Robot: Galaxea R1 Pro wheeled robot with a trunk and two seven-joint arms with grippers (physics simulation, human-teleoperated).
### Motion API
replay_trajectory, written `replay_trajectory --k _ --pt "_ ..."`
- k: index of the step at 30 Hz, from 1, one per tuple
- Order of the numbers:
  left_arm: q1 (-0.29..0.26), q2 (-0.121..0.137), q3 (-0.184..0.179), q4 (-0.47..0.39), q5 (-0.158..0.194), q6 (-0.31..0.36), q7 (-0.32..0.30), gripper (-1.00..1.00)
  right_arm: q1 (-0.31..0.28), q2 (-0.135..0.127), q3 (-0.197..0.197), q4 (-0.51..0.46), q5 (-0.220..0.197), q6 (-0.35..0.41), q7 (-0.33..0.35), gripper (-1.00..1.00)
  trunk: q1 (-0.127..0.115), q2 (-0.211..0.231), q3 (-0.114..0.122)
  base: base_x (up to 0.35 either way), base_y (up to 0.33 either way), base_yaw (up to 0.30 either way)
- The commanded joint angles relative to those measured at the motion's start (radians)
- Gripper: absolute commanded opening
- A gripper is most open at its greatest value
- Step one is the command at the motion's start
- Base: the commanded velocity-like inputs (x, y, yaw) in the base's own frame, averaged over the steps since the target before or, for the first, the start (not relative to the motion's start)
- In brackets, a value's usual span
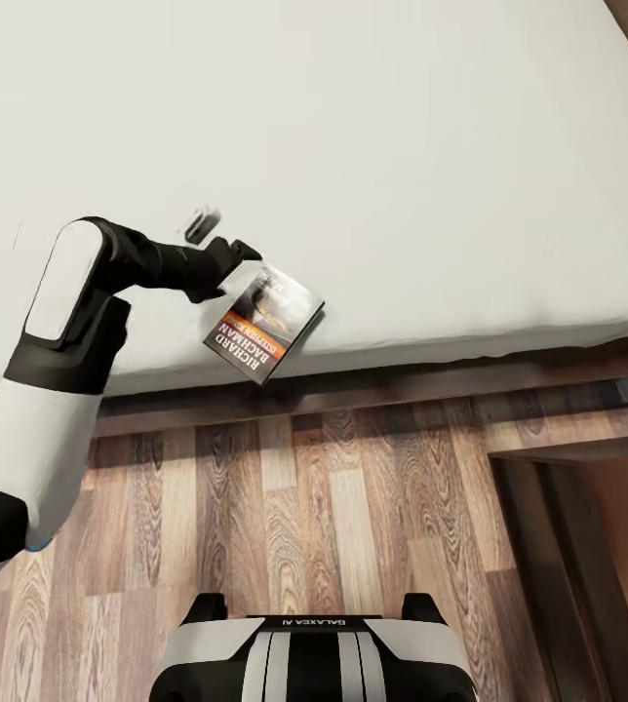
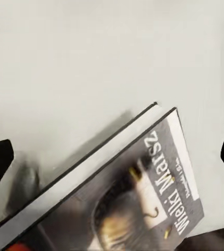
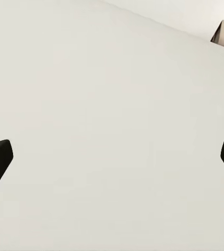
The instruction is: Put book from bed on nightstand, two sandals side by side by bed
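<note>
One book (image 1: pixel 265 324) on bed (image 1: pixel 402 146) reads "RICHARD BACHMAN".

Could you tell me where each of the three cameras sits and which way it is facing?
Head view: high on the robot, looking down at the bed, floor, left arm, base.
Left wrist view: behind the left end effector, facing the book; fingertips at both edges.
Right wrist view: behind the right end effector, facing a pale surface.
Head and left wrist views share the book.
</note>
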Motion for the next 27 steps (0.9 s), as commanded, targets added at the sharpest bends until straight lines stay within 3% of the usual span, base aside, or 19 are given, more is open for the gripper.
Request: replay_trajectory --k 1,2,5,8,11,13,14,18,19,20,24,27 --pt "-0.001 0.007 0.016 -0.026 0.009 0.003 0.013 1.0 0.0 -0.001 0.001 0.0 -0.008 0.007 -0.005 1.0 0.0 0.0 -0.001 0.0 0.0 0.0" --pt "-0.002 0.022 0.049 -0.08 0.014 0.006 0.026 1.0 0.001 -0.001 0.002 0.0 -0.008 0.007 -0.005 1.0 0.0 0.0 -0.001 0.0 0.0 0.0" --pt "-0.003 0.049 0.085 -0.165 0.024 0.01 0.059 1.0 0.005 0.0 0.005 0.0 -0.009 0.007 -0.005 1.0 0.0 0.0 -0.001 0.0 0.0 0.0" --pt "-0.005 0.087 0.117 -0.233 0.081 0.012 0.106 1.0 0.064 0.027 0.006 0.0 -0.01 0.007 -0.008 1.0 0.0 0.0 -0.001 0.0 0.0 0.0" --pt "-0.005 0.119 0.13 -0.256 0.155 0.013 0.122 1.0 0.136 0.091 -0.002 0.0 -0.006 0.007 -0.025 1.0 0.0 0.0 -0.001 0.0 0.0 0.0" --pt "-0.002 0.158 0.136 -0.271 0.222 0.015 0.133 1.0 0.23 0.174 -0.039 -0.001 -0.014 0.007 -0.065 1.0 0.0 0.0 -0.001 0.0 0.0 0.0" --pt "-0.002 0.167 0.136 -0.273 0.233 0.015 0.135 1.0 0.259 0.188 -0.054 -0.001 -0.017 0.007 -0.071 1.0 0.0 0.0 0.0 0.0 0.0 -0.011" --pt "0.0 0.187 0.138 -0.277 0.256 0.016 0.138 1.0 0.34 0.224 -0.102 -0.001 -0.027 0.007 -0.083 1.0 0.0 0.0 0.001 0.0 0.0 -0.038" --pt "0.001 0.196 0.137 -0.278 0.265 0.016 0.139 1.0 0.383 0.259 -0.134 -0.001 -0.033 0.007 -0.088 1.0 0.0 0.0 0.002 0.0 0.0 -0.035" --pt "0.001 0.196 0.137 -0.278 0.265 0.016 0.139 1.0 0.383 0.259 -0.134 -0.001 -0.033 0.007 -0.088 1.0 0.0 0.0 0.003 0.0 0.0 -0.035" --pt "0.006 0.205 0.128 -0.28 0.276 0.016 0.139 1.0 0.455 0.318 -0.195 -0.002 -0.038 0.007 -0.092 1.0 0.0 0.0 0.008 0.0 0.0 -0.021" --pt "0.009 0.207 0.122 -0.28 0.278 0.016 0.139 1.0 0.493 0.34 -0.229 -0.002 -0.04 0.007 -0.094 1.0 0.0 0.0 0.012 0.0 0.0 -0.01"
